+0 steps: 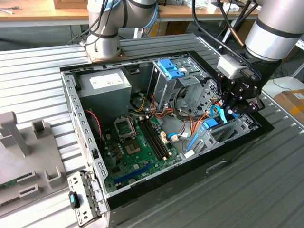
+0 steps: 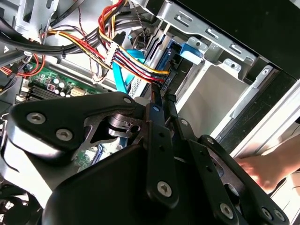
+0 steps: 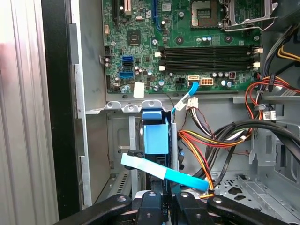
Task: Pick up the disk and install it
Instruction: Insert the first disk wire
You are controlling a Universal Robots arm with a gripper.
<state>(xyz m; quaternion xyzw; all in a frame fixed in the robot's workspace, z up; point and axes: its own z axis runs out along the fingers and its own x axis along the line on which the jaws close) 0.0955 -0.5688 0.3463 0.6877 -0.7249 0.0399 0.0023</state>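
Observation:
The disk [image 1: 210, 124] stands on edge in the drive bay at the case's front corner, on the exterior view's right; its bright blue carrier rails show. My gripper [image 1: 231, 112] hangs right above it. In both wrist views the two black fingers lie close together, nearly shut, most likely with something thin between them. Their tips [image 2: 159, 104] sit at the disk's near end [image 2: 165, 58], beside the black plug of a red-yellow-black cable bundle [image 2: 136, 63]. In the first wrist view the disk's blue carrier [image 3: 154, 136] lies straight ahead of the gripper [image 3: 168, 199], and a light blue flat cable [image 3: 164, 172] crosses in front of it.
The open case holds a green motherboard [image 1: 137, 142], a grey power-supply box [image 1: 104, 83] and a tall metal cage with a blue latch [image 1: 171, 71]. Loose cables [image 3: 234, 136] crowd the bay. A person's hand [image 2: 267, 168] rests outside the case wall. A grey fixture [image 1: 19, 142] stands on the exterior view's left.

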